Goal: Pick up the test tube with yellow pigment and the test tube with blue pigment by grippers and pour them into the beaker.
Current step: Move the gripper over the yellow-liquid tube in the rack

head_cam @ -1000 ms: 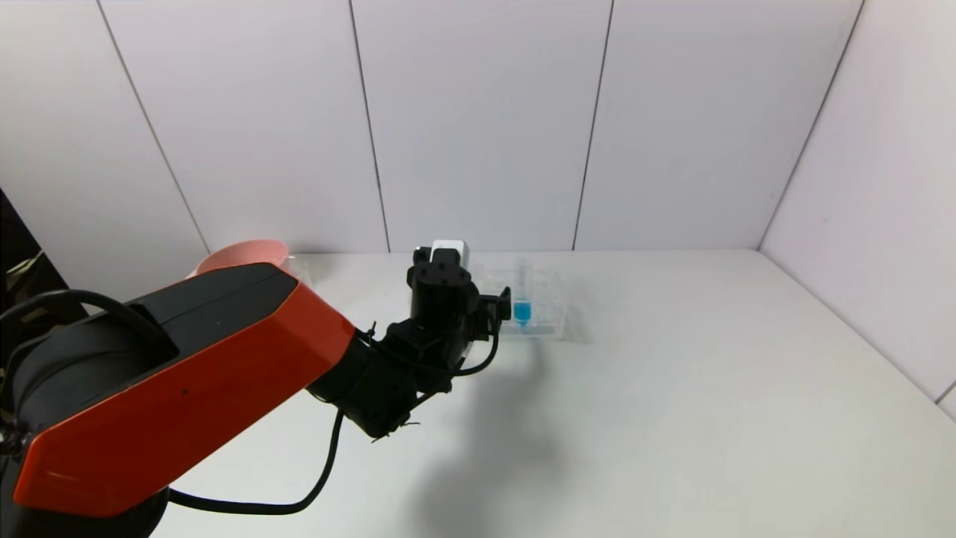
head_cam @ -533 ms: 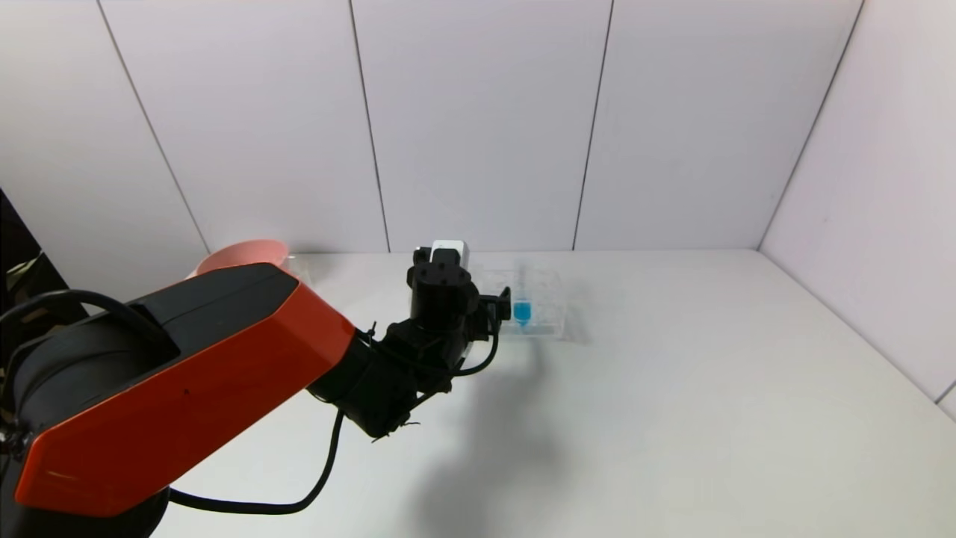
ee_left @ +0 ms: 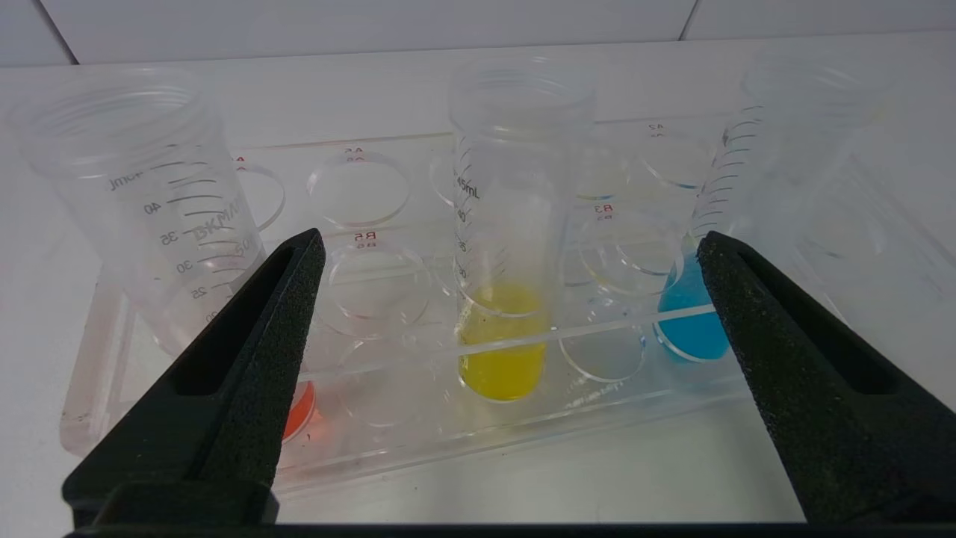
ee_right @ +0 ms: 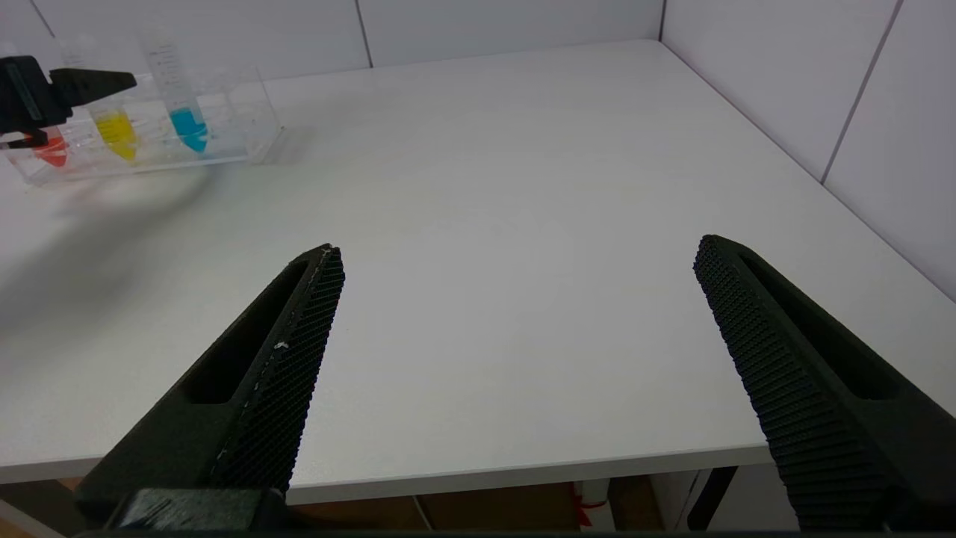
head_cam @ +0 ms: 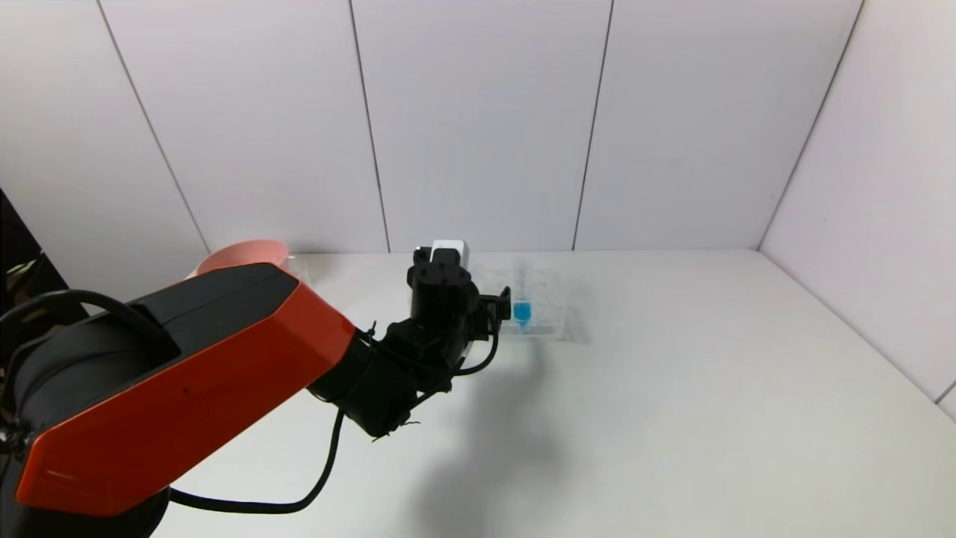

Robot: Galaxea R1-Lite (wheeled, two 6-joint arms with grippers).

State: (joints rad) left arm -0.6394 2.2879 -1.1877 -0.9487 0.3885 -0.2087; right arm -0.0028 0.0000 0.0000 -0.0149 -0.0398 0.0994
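Even, bright, diffuse overhead lighting; white walls and desk [head_cam: 672, 388] render without harsh glare. The left arm casts a soft grey shadow on the desk toward its near edge. In the left wrist view, the tube rack [ee_left: 418, 418] is sharp with faint highlights on clear plastic, while the black fingers [ee_left: 254, 359] of the left gripper [ee_left: 508, 246] appear slightly soft. Wrist views show mild wide-angle stretching at their margins.

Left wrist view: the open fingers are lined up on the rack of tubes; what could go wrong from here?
1. The left gripper brackets the yellow tube, but its fingers sit near the red tube and blue tube; closing could knock them.
2. The tubes stand loosely and tilted in the clear rack; an off-centre grip might drag it.
3. In the head view the arm hides the yellow tube.
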